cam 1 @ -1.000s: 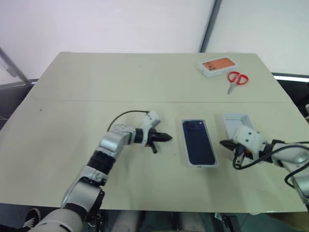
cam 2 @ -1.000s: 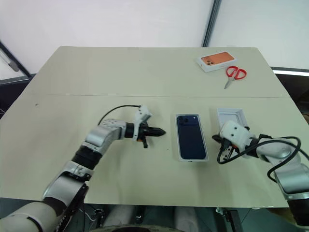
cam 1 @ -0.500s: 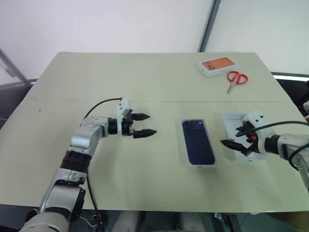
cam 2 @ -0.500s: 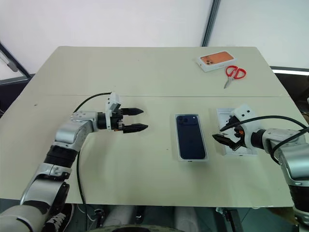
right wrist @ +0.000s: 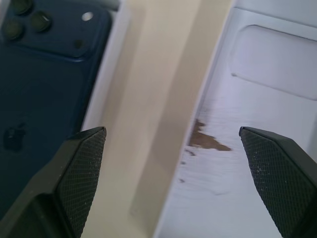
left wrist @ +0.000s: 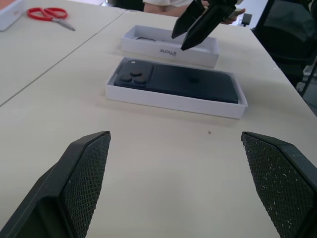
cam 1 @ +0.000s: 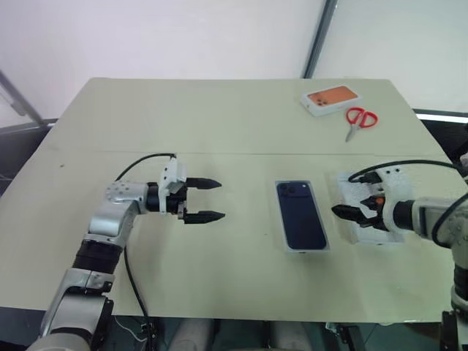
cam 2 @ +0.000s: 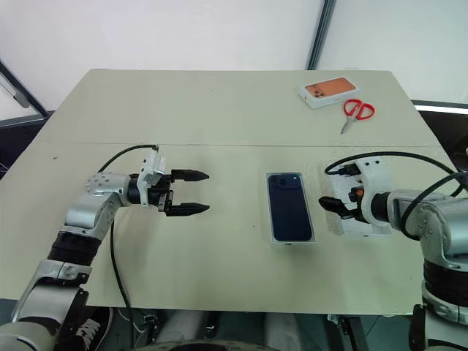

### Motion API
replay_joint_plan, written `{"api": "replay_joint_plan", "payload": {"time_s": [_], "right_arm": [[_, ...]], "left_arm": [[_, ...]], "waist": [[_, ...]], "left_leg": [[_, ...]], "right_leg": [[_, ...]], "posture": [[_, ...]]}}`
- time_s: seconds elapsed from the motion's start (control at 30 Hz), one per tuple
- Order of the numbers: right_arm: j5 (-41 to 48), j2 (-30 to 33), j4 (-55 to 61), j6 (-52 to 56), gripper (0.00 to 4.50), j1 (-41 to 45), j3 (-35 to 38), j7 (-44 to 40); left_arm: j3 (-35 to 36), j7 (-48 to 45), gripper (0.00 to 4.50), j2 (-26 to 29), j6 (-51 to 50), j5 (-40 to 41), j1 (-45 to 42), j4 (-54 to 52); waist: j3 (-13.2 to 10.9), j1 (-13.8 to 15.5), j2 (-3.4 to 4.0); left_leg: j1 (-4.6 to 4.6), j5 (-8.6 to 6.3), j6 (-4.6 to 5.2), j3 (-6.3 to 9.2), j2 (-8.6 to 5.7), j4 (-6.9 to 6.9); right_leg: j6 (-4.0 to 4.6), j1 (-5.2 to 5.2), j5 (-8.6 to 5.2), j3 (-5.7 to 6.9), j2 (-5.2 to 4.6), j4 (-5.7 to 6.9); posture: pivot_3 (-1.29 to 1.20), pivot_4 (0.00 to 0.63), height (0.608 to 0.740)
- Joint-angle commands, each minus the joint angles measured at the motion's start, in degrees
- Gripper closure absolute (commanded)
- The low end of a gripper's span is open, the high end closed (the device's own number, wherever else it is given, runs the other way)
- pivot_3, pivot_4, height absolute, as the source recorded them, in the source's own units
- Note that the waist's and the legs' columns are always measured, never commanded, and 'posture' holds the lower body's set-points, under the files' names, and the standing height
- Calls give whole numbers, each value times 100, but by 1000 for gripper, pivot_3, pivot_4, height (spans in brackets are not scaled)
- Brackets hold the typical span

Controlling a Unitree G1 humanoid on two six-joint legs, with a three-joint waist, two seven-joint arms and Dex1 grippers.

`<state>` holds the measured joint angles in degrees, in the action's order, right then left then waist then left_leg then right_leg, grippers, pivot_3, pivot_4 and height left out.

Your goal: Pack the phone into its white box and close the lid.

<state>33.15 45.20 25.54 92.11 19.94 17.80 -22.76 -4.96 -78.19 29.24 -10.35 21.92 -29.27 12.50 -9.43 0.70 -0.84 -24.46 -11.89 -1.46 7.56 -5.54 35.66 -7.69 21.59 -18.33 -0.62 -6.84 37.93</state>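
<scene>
So phone lies boxed, long axis away from robot | right gripper nearer, beside it | both grippers' fingers wide, empty | left gripper farther

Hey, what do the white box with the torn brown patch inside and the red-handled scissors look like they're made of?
White box: likely matte cardboard; the white facing has torn away to a brown, fibrous-looking patch. Scissors: glossy red handles, probably plastic; blades look grey, probably metal, though too small to confirm.
</scene>
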Motion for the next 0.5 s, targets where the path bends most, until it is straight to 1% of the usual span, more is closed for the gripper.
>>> {"api": "replay_joint_plan", "payload": {"time_s": [0.03,0.17,0.27,0.43,0.5], "right_arm": [[388,-167,156,39,0,29,138,711],[721,-391,202,39,0,-163,148,1450],[955,-505,150,39,0,-145,167,1895],[1073,-501,64,39,0,-93,96,2324],[1139,-522,33,39,541,-71,92,2413]], "left_arm": [[-9,146,54,-94,170,-4,84,-295],[-59,321,54,-153,143,-10,262,-532],[-63,411,54,-145,115,2,345,-639],[-42,533,54,-140,87,19,402,-712],[-51,579,0,-151,87,19,402,-721]], "waist": [[0,-15,0],[0,-26,0],[0,-53,1],[0,-59,2],[0,-66,2]], "left_leg": [[0,0,0,-1,0,0],[0,0,1,-2,2,-7],[0,1,0,-3,3,-8],[1,2,0,-4,2,-9],[1,2,0,-5,2,-8]], "right_leg": [[0,0,0,0,0,0],[0,5,0,-1,3,1],[0,9,0,-2,4,5],[0,8,0,-1,6,5],[-1,8,0,-1,6,5]], "posture": [[0,150,740],[0,150,740],[0,150,740],[0,150,740],[0,150,740]]}}
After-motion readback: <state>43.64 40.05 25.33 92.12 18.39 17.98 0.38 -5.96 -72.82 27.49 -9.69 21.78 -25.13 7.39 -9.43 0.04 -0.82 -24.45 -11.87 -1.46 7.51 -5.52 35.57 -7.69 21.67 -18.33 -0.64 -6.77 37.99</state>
